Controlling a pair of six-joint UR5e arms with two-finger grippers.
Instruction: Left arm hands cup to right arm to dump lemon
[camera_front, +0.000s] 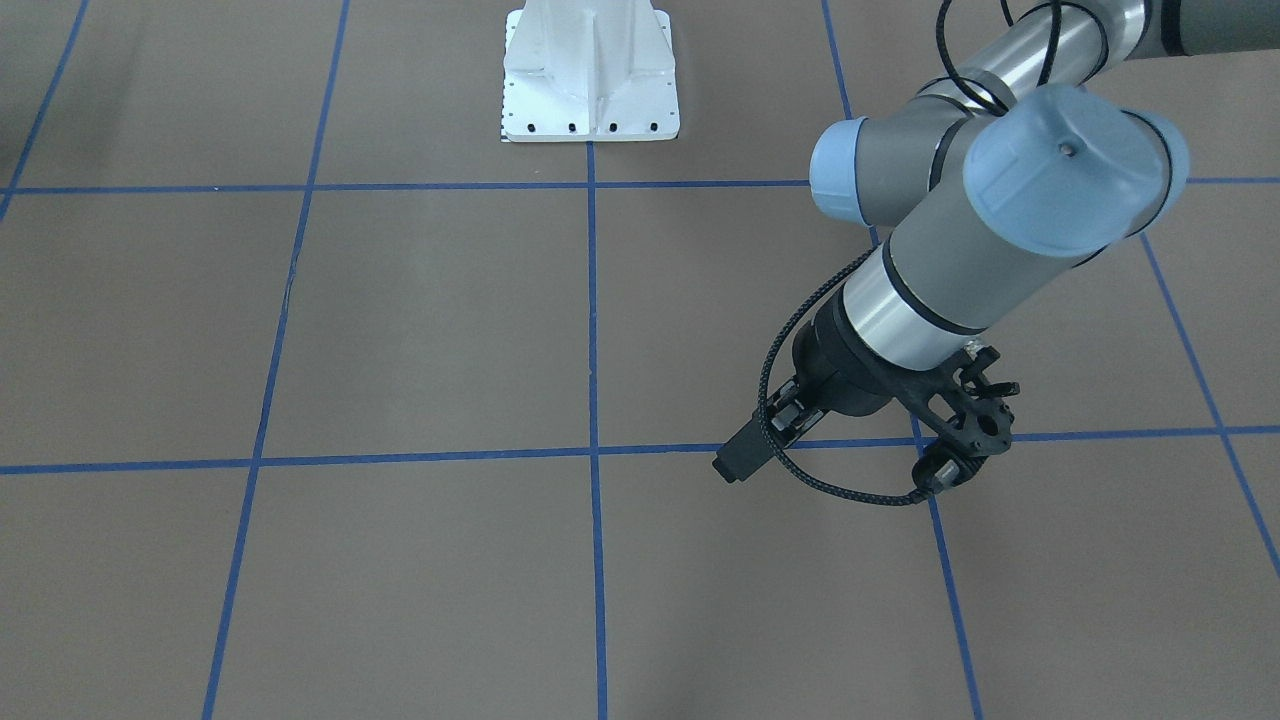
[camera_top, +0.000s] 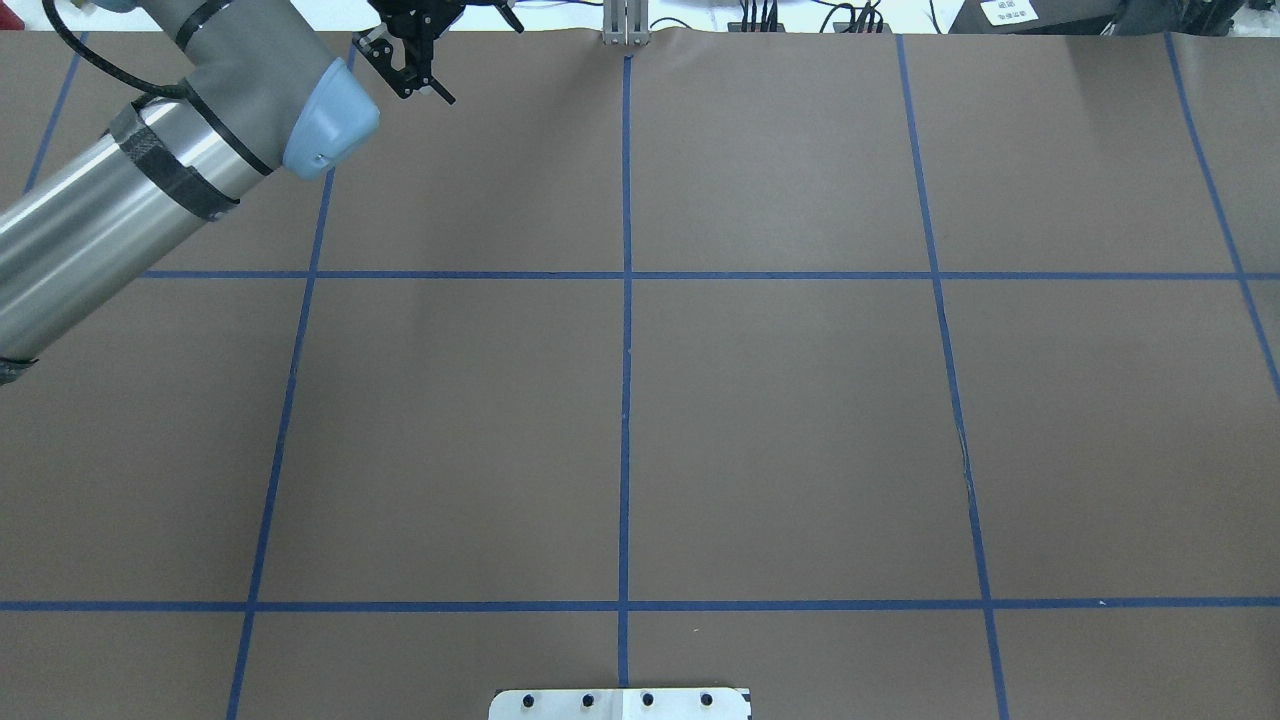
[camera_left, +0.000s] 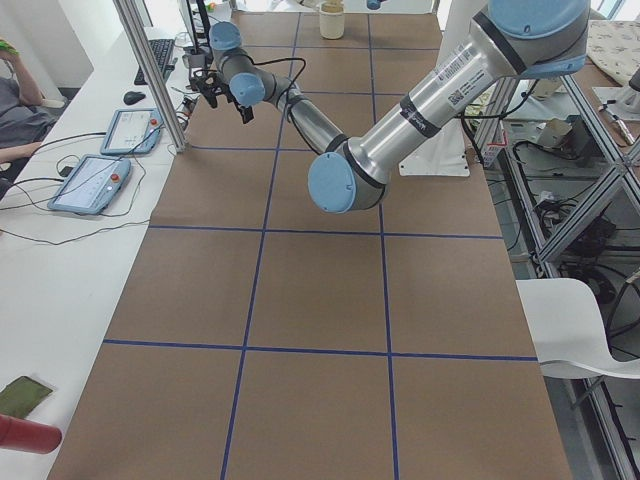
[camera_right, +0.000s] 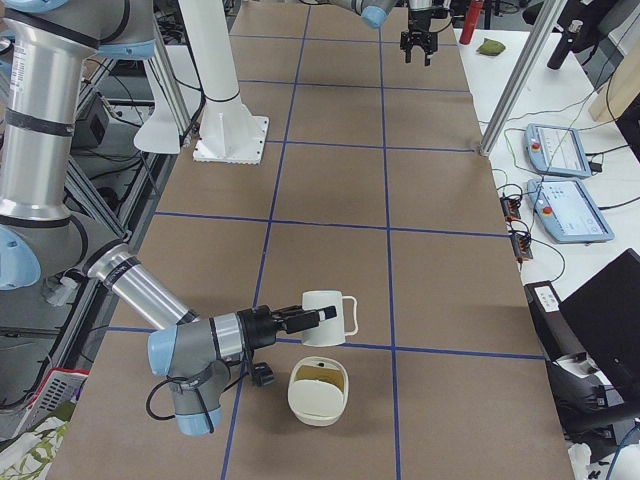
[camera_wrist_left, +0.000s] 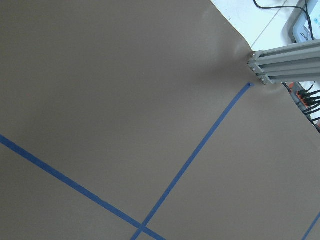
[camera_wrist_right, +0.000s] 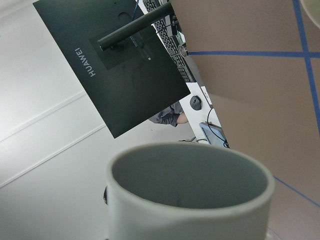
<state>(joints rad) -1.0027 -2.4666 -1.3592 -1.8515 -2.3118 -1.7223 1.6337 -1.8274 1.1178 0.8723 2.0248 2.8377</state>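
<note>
The cream-white cup (camera_right: 325, 318) hangs tipped on its side above the table in the exterior right view, handle away from the arm. My right gripper (camera_right: 300, 318) grips its body. The right wrist view looks into the cup's grey inside (camera_wrist_right: 190, 175), which shows nothing in it. A yellow-green patch that looks like the lemon (camera_right: 320, 378) lies inside a cream bowl (camera_right: 312, 405) just below the cup. My left gripper (camera_top: 412, 78) is far off at the table's far left edge, open and empty; it also shows in the front-facing view (camera_front: 738, 462).
The white robot base plate (camera_front: 590, 100) stands at the table's near middle. A metal post (camera_wrist_left: 280, 65) stands at the table edge near the left gripper. Blue tape lines grid the brown table. Tablets and cables lie beyond the far edge.
</note>
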